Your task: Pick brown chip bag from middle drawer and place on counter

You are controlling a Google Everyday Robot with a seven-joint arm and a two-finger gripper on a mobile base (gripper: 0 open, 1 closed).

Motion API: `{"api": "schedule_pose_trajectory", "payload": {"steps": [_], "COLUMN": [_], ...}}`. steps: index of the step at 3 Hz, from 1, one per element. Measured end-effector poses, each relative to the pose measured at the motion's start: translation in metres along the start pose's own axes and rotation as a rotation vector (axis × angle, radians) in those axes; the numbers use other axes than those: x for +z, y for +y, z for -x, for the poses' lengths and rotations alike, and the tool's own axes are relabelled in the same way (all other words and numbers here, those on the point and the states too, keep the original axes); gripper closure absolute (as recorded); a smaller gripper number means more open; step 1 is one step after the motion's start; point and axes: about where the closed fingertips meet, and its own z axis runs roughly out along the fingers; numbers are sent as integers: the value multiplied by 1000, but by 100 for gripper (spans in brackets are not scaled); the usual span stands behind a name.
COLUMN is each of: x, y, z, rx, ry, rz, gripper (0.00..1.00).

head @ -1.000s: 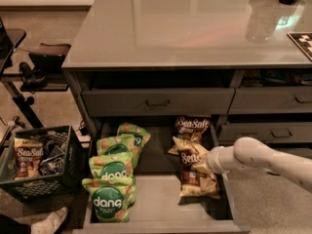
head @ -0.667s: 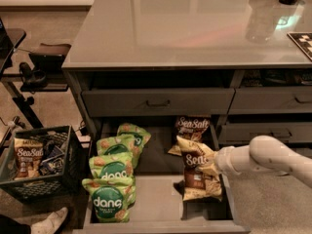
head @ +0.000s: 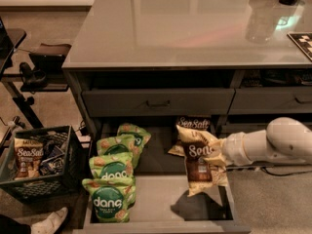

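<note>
The brown chip bag (head: 197, 162), dark brown and cream with white "Sea Salt" script, hangs upright above the right side of the open middle drawer (head: 161, 206) and casts a shadow on the pale floor. My gripper (head: 218, 152) reaches in from the right on a white arm and is shut on the bag's right edge. A second brown bag (head: 193, 124) lies at the drawer's back. The glossy grey counter (head: 185, 28) spreads above.
Several green "dang" bags (head: 113, 179) fill the drawer's left side. A shallower closed drawer front (head: 156, 101) sits above. A black crate (head: 34, 162) with another snack bag stands on the floor at left, near a shoe (head: 48, 222). A checkered board (head: 302, 40) lies on the counter's right.
The gripper has lifted the brown chip bag off the drawer floor; the bag now hangs upright and higher, showing a second brown bag behind it.
</note>
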Motion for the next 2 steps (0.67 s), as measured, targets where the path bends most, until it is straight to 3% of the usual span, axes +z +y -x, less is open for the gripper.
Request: {"api": "schedule_pose_trajectory", "payload": {"steps": [1,2], "x": [-26,-27], "y": [-13,-14], "z": [27,28], "rx": [-26,-28], "ry": [-26,-27], "rz": [-24,-24], "gripper": [100,100]}}
